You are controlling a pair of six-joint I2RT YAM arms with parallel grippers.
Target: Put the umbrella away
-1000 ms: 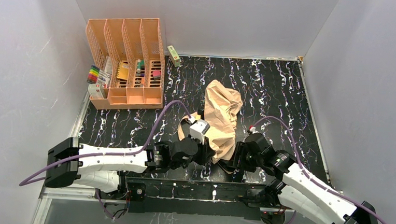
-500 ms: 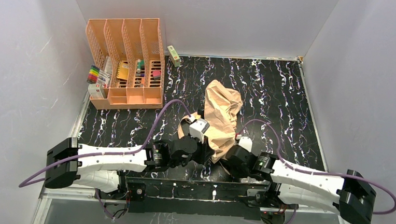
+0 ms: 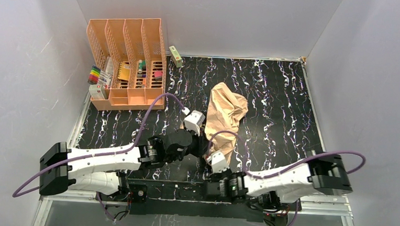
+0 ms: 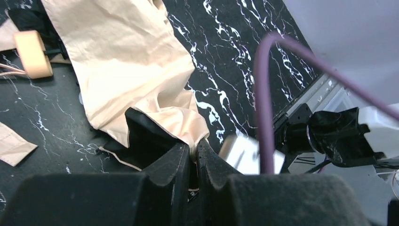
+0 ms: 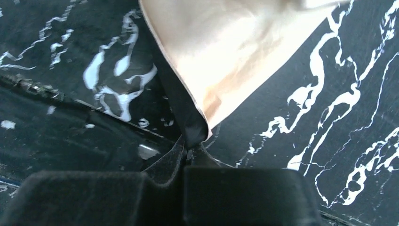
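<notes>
Top external: compared with a second ago, my right arm has swung in from the right and now lies low along the near edge. My right pincer (image 5: 188,149) has gone from spread to pressed together at the near tip of the umbrella (image 3: 227,107). My left arm has reached slightly farther out. The fabric is about as wide as before.

Surface: black table (image 3: 282,102) with white veining. Plain white walls (image 3: 219,20) on three sides.

Right wrist: the fingers are tight on the dark-lined hem where the peach fabric comes to a point.

Left wrist: my left pincer (image 4: 194,151) is almost fully together, pinching a fold of the same fabric. The tan handle (image 4: 32,54) lies on the table past the cloth.

The umbrella sits crumpled mid-table between my arms, not rolled up. It is well apart from the peach organizer (image 3: 127,61) in the far left corner. A small green box (image 3: 175,56) stands just right of the organizer by the back wall.
</notes>
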